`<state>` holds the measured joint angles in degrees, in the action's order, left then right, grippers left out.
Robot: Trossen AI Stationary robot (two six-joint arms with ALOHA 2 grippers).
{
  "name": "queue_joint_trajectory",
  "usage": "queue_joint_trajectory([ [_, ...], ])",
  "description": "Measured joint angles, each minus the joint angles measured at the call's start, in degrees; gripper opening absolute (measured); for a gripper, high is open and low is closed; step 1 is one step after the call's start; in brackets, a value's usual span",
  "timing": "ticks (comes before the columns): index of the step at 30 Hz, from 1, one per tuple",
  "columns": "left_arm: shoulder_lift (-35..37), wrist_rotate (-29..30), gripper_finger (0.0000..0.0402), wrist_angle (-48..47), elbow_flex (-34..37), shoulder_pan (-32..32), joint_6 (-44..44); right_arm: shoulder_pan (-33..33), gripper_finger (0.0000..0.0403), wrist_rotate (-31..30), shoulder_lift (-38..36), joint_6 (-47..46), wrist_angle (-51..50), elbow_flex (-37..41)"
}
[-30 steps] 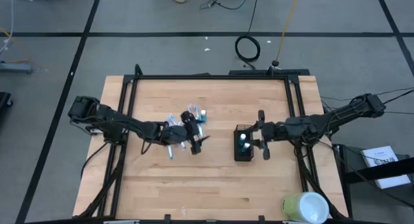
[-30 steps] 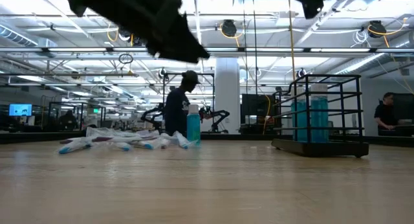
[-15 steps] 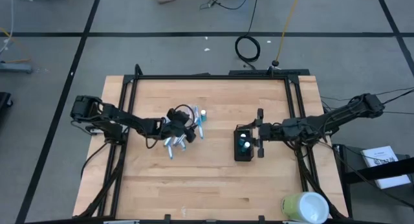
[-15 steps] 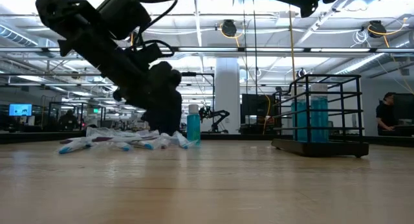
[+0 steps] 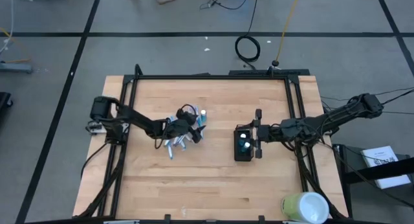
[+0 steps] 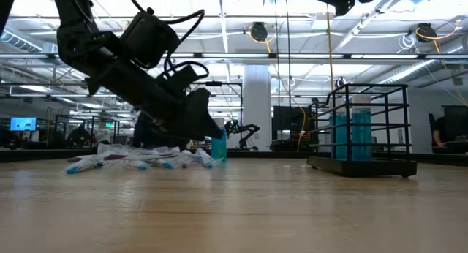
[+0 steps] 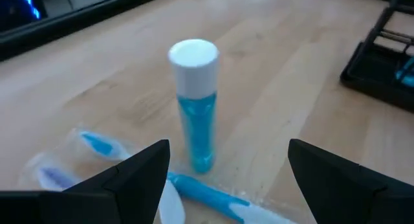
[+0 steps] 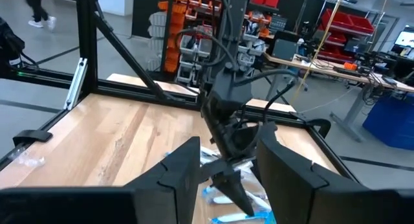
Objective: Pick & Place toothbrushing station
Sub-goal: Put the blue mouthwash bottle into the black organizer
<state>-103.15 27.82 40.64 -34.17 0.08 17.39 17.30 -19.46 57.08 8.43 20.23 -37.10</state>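
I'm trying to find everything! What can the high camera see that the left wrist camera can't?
Only the high view shows both arms, the right gripper by the black holder, and the yellow-green cylinder. Only the left wrist view shows up close that the blue tube stands upright with a white cap, apart from the open left gripper. Both show toothbrushes on the wooden table.

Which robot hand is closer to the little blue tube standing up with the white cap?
The left. The left gripper hangs open right by the blue tube, at the toothbrush pile. The right gripper is far across the table, beside the black holder.
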Motion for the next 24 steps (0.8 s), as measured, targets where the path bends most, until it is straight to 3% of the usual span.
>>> queue_joint_trajectory([
  [12, -11.5, 1.2, 0.0324, 3.2, -6.9, 1.2, -4.6, 0.0, 0.0144, 0.0, 0.0, -0.2, -1.4, 0.0],
  [18, -12.7, 2.5, 0.0323, 3.2, -7.7, 1.9, -4.2, 0.0, 0.0144, 0.1, 0.0, -0.2, -1.8, 0.0],
  [24, -12.7, 0.7, 0.0282, 2.7, -7.7, 3.6, -5.1, 0.0, 0.0144, 0.1, 0.0, -0.9, -2.1, 0.0],
])
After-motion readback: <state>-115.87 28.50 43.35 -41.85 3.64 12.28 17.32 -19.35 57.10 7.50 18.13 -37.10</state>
